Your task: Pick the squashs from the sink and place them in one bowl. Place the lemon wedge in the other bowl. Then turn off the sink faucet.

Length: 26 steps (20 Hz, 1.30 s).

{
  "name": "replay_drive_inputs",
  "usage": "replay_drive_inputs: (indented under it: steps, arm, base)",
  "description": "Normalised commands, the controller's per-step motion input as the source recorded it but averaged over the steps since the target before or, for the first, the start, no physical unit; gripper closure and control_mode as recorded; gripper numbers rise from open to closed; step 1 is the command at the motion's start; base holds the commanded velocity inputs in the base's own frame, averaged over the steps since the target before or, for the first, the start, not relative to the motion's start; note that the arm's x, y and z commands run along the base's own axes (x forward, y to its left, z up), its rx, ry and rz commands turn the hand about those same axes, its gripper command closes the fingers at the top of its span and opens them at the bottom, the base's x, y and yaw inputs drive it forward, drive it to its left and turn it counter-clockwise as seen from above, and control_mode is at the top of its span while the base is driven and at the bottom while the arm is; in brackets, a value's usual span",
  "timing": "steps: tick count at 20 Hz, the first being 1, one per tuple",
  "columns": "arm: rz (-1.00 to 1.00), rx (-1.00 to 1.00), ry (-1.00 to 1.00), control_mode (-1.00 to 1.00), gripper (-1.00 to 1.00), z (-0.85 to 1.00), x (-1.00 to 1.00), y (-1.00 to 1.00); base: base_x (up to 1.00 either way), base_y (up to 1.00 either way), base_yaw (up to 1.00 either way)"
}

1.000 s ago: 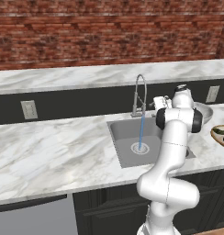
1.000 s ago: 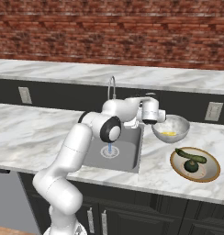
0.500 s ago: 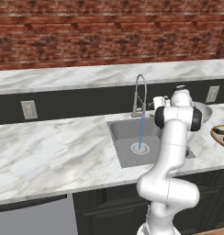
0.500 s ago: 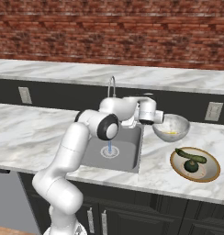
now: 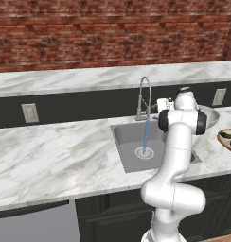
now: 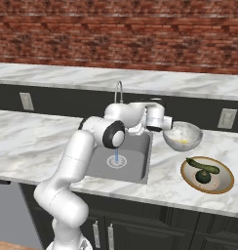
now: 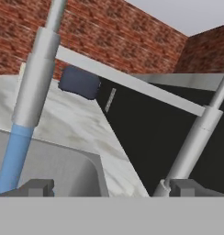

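**Fingers open beside running faucet; produce sitting in bowls**

Hovering over the back right corner of the sink (image 6: 140, 163), near the faucet (image 5: 144, 97). Fingers (image 7: 111, 188) spreading wide, gripping nothing; in the hand view, one dark tip (image 7: 36, 187) sitting low beside the falling water, the other at the foot of the faucet's upright stem (image 7: 192, 147). Spout end (image 7: 38, 78) showing large at left in the hand view, blue water stream (image 5: 146, 137) pouring down onto the round drain (image 6: 116, 162).

Resting on the marble table (image 5: 51, 156) right of the sink: grey-white bowl (image 6: 183, 135), holding the yellow lemon wedge (image 6: 181, 142); nearer the front edge, tan bowl (image 6: 223, 183), holding both squashs, the slim long one (image 6: 203, 165) lying across the back, the round dark one (image 6: 203, 177) just in front of it.

Brick wall (image 5: 112, 33) rising behind; outlet plate (image 5: 30, 113) showing on the dark backsplash, left of the sink.
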Motion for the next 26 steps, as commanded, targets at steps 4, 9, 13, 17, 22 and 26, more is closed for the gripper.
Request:
replay_drive_inputs:
  steps: [4,9,13,17,22,26]
  arm:
    - [0.00,0.00,0.00,-1.00,-1.00,0.00,0.29,0.00]
    - [0.00,0.00,0.03,-1.00,-1.00,-0.05,0.31,0.00]
    - [0.00,0.00,0.06,-1.00,-1.00,-0.16,0.34,0.02]
    - [0.00,0.00,0.08,-1.00,-1.00,-0.26,0.30,0.10]
    - [0.00,0.00,0.08,-1.00,-1.00,-0.28,0.26,0.15]
    - [0.00,0.00,0.06,-1.00,-1.00,-0.26,0.25,0.20]
  base:
    - [0.00,0.00,0.00]
    - [0.00,0.00,0.00]
    - [0.00,0.00,0.00]
    - [0.00,0.00,0.00]
    - [0.00,0.00,0.00]
    - [0.00,0.00,0.00]
